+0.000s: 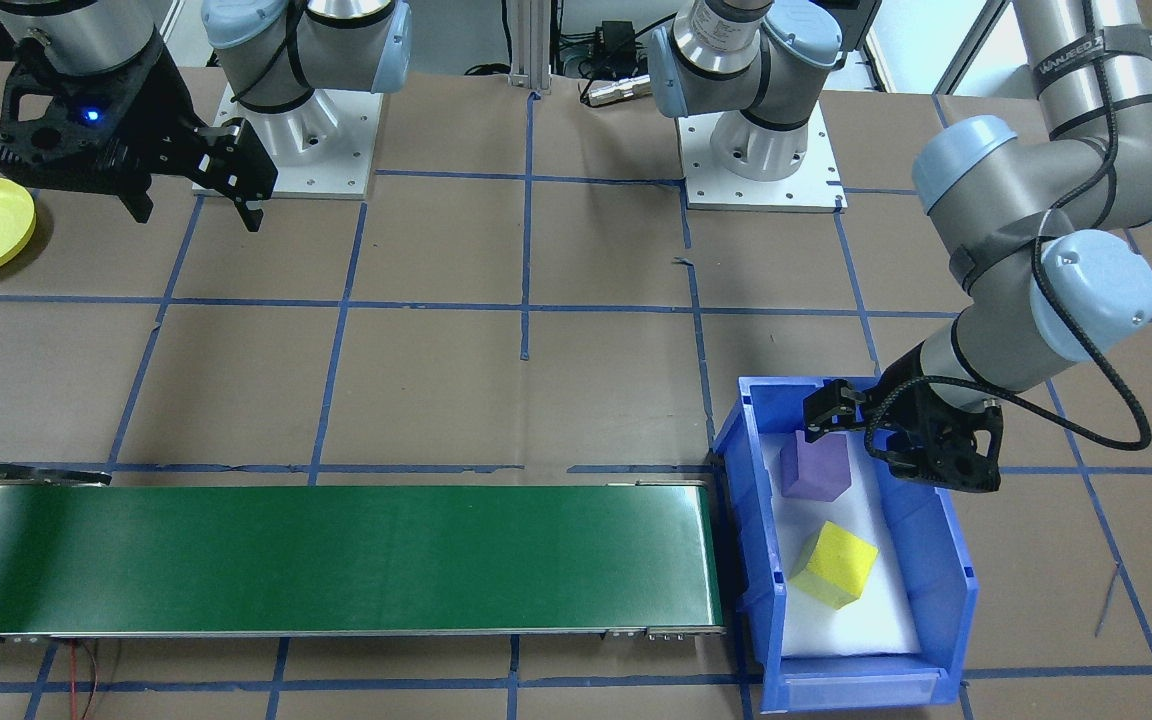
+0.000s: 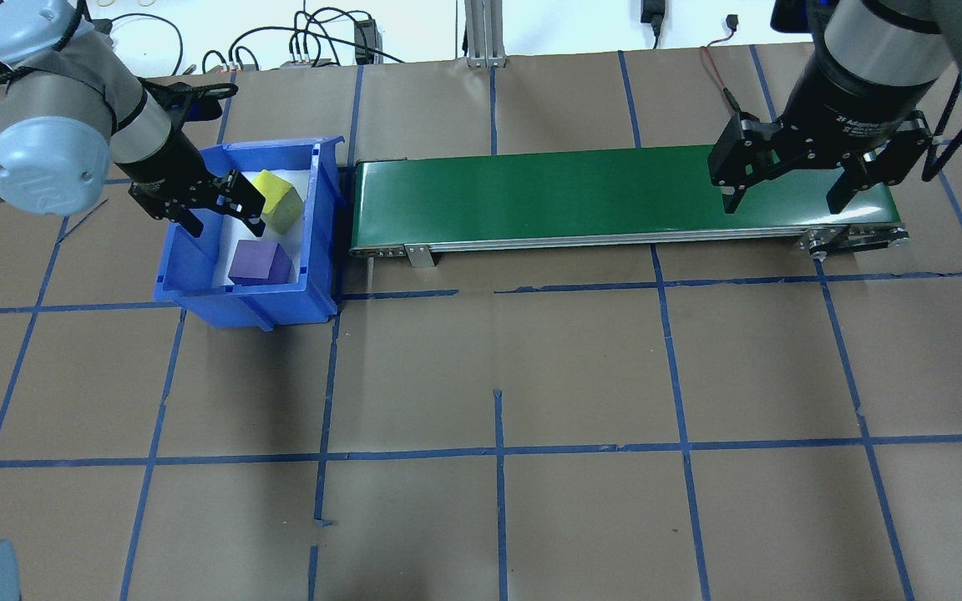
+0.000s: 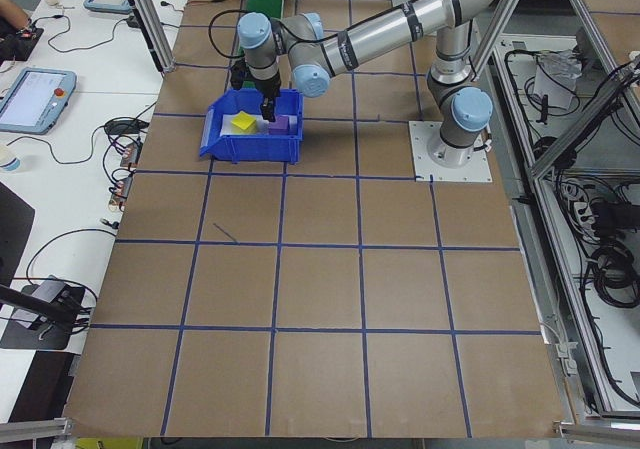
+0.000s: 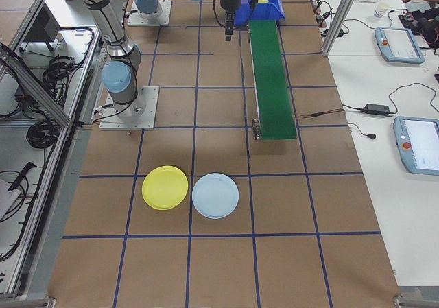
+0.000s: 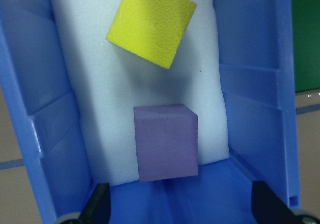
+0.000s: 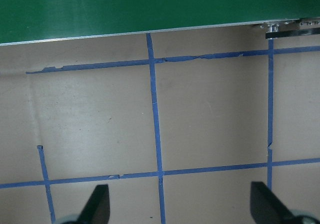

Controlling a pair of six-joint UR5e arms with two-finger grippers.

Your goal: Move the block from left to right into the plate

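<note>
- Purple block [image 5: 166,142] sits in the bin [image 5: 249,84], directly below your left gripper [image 2: 210,200], its jaws spread wide to straddle it.
- Right gripper [image 2: 790,179], jaws apart, waits over bare table beside the belt [image 2: 581,192].

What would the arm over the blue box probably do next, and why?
Probably lower straight down onto the purple block. The left gripper hangs open over the blue bin, nothing held, with that block centred between its fingers in the wrist view; the yellow block lies farther off.
</note>
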